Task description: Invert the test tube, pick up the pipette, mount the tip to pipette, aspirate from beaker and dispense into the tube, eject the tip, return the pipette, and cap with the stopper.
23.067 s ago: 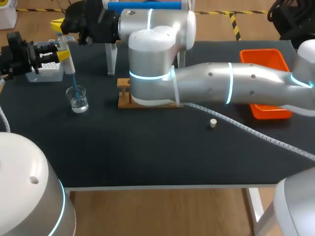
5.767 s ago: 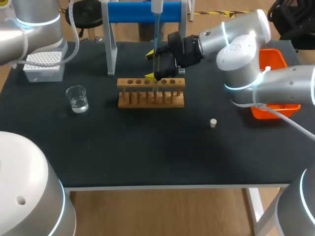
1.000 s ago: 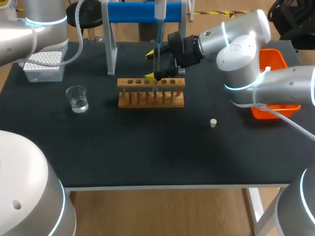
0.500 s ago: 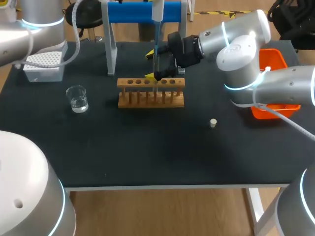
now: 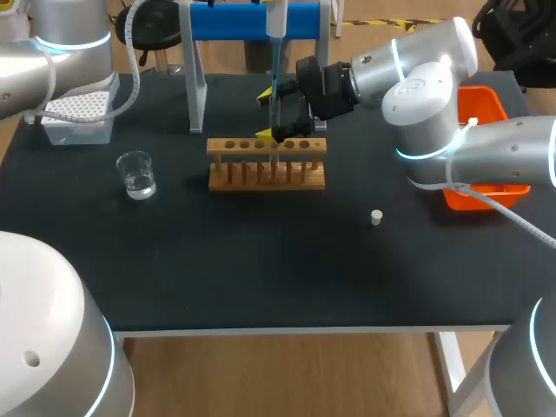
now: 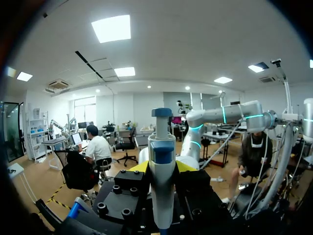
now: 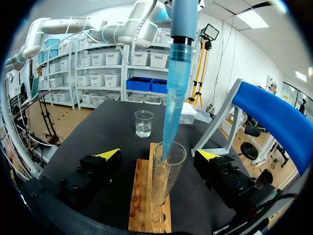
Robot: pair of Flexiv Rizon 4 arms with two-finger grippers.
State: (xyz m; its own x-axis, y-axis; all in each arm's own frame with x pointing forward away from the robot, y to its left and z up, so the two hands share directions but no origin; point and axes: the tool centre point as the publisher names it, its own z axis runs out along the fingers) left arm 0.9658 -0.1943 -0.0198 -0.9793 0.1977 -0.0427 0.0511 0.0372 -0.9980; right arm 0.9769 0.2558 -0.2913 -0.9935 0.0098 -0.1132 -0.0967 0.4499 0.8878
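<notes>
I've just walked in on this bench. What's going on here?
The left arm's jaws are shut on the pipette, holding it upright over the wooden rack. Its blue tip reaches into the mouth of the test tube standing there. The right arm's jaws are open, one on each side of that tube. The beaker stands aside with some liquid in it. The stopper lies loose on the table, so the tube is not yet capped.
</notes>
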